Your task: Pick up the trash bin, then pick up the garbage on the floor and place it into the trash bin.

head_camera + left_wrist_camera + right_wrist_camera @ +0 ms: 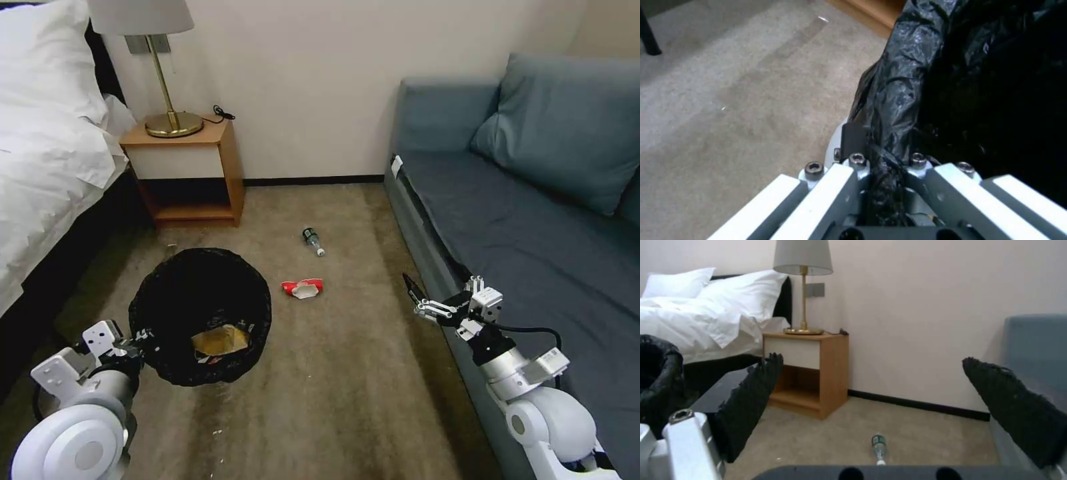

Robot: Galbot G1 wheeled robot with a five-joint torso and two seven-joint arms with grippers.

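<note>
The trash bin [200,293], lined with a crinkled black bag [902,86], hangs at my lower left with my left gripper [137,345] shut on its near rim [884,156]. A crumpled tan paper bag [220,340] lies inside the bin. On the carpet to the bin's right lies a crushed red-and-white packet [302,288]. Farther off is a small clear bottle [313,241] with a green label [879,447]. My right gripper [415,300] hovers open and holds nothing, by the sofa's front edge; its black fingers [751,400] stand wide apart. The bin's edge [658,373] also shows in the right wrist view.
A blue-grey sofa [533,220] runs along the right side. A wooden nightstand [190,167] with a brass lamp [167,100] stands against the far wall. A white-sheeted bed [47,153] bounds the left. Carpet [347,400] lies open between them.
</note>
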